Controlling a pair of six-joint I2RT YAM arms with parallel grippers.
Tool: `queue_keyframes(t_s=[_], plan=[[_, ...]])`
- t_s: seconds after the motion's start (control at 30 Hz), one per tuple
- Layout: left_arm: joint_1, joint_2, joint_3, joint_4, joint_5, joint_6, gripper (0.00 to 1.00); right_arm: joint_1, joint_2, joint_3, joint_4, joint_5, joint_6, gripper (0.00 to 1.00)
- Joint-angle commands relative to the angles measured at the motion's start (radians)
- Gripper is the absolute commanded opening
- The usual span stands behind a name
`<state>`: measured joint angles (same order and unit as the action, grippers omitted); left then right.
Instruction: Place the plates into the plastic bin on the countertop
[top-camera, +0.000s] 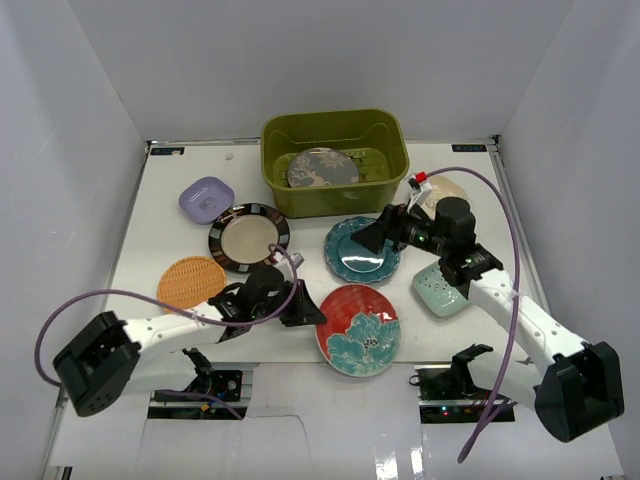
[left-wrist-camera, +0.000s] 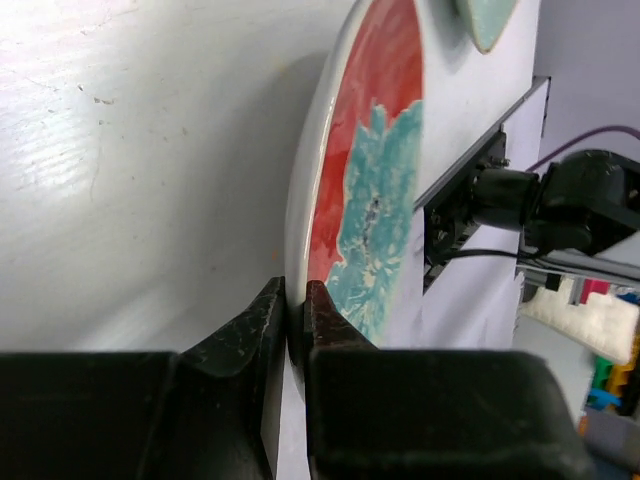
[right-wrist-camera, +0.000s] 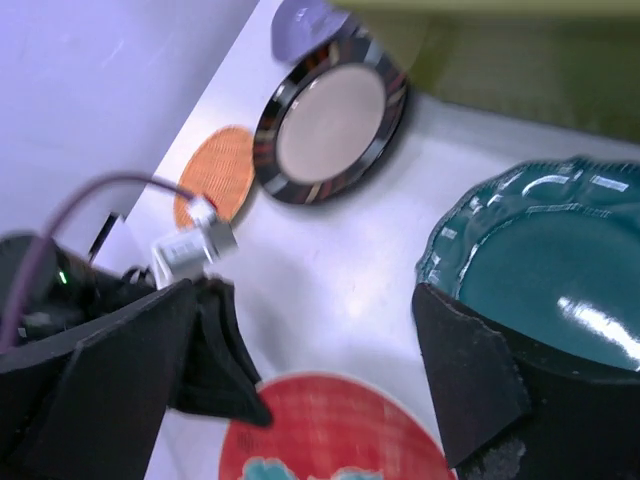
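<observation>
Finding: one plate is in. The grey plate (top-camera: 322, 168) lies flat in the green bin (top-camera: 330, 200) at far centre.

Seven are outstanding on the surface (top-camera: 150, 240):
- Left: lavender plate (top-camera: 205, 198), black-rimmed plate (top-camera: 248, 237), orange plate (top-camera: 192, 282).
- Middle: teal plate (top-camera: 355, 262), red plate (top-camera: 360, 330).
- Right: mint plate (top-camera: 442, 290), cream plate (top-camera: 447, 187).

Your left jaws are clenched on the red plate's left rim; whether it has lifted, I cannot tell. Your right jaws stand released above the teal plate's far edge, grasping nothing. Assessment: early stage.
</observation>
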<state>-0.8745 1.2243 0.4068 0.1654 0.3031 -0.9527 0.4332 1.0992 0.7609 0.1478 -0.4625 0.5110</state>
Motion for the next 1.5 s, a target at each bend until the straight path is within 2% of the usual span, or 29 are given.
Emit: queue_keyframes(t_s=[0.0, 0.03, 0.07, 0.2, 0.5, 0.73, 0.83, 0.93, 1.03, 1.07, 1.13, 1.17, 1.2, 1.23, 1.27, 1.33, 1.37, 1.4, 1.43, 1.47], plan=[[0.003, -0.188, -0.011, -0.073, -0.045, 0.003, 0.0, 0.004, -0.085, -0.089, -0.046, -0.151, -0.048, 0.98], [0.014, -0.268, -0.016, -0.084, -0.045, -0.001, 0.0, 0.004, -0.131, -0.116, -0.063, -0.156, -0.071, 0.98], [0.019, -0.304, -0.017, -0.098, -0.044, -0.012, 0.0, 0.004, -0.156, -0.165, -0.083, -0.145, -0.081, 0.95], [0.046, -0.416, -0.008, -0.153, -0.025, -0.032, 0.0, 0.004, -0.269, -0.265, -0.129, -0.068, -0.12, 0.9], [0.103, -0.552, 0.072, -0.265, -0.016, -0.009, 0.0, 0.001, -0.28, -0.365, -0.143, -0.021, -0.174, 0.9], [0.114, -0.563, 0.133, -0.279, -0.006, 0.012, 0.0, -0.001, -0.211, -0.39, -0.056, -0.148, -0.12, 0.92], [0.118, -0.56, 0.15, -0.27, 0.001, 0.014, 0.0, -0.001, -0.194, -0.417, 0.037, -0.23, -0.062, 1.0], [0.117, -0.552, 0.161, -0.265, 0.004, 0.02, 0.0, -0.001, -0.183, -0.443, 0.139, -0.29, 0.007, 0.87], [0.118, -0.546, 0.178, -0.264, -0.004, 0.023, 0.0, 0.001, -0.185, -0.453, 0.197, -0.311, 0.055, 0.69], [0.118, -0.54, 0.194, -0.271, -0.012, 0.034, 0.0, -0.001, -0.19, -0.451, 0.205, -0.311, 0.064, 0.51], [0.118, -0.525, 0.222, -0.303, -0.054, 0.051, 0.0, -0.001, -0.202, -0.446, 0.217, -0.295, 0.09, 0.35], [0.118, -0.519, 0.254, -0.349, -0.076, 0.072, 0.04, -0.001, -0.214, -0.439, 0.219, -0.291, 0.098, 0.19], [0.118, -0.513, 0.271, -0.386, -0.112, 0.086, 0.09, 0.001, -0.225, -0.431, 0.219, -0.28, 0.116, 0.08], [0.118, -0.513, 0.286, -0.404, -0.13, 0.101, 0.15, -0.001, -0.225, -0.425, 0.22, -0.274, 0.116, 0.08], [0.118, -0.508, 0.321, -0.424, -0.148, 0.117, 0.32, -0.001, -0.226, -0.416, 0.223, -0.269, 0.139, 0.08], [0.118, -0.502, 0.363, -0.496, -0.218, 0.176, 0.55, -0.001, -0.225, -0.364, 0.226, -0.262, 0.155, 0.08], [0.118, -0.493, 0.412, -0.524, -0.249, 0.198, 0.75, -0.001, -0.217, -0.341, 0.228, -0.255, 0.173, 0.08], [0.12, -0.488, 0.438, -0.556, -0.283, 0.244, 0.82, -0.001, -0.211, -0.283, 0.23, -0.236, 0.182, 0.08], [0.118, -0.485, 0.463, -0.626, -0.389, 0.261, 0.87, -0.001, -0.194, -0.247, 0.225, -0.222, 0.188, 0.08], [0.118, -0.485, 0.486, -0.657, -0.438, 0.275, 0.91, -0.001, -0.182, -0.211, 0.226, -0.208, 0.204, 0.08]])
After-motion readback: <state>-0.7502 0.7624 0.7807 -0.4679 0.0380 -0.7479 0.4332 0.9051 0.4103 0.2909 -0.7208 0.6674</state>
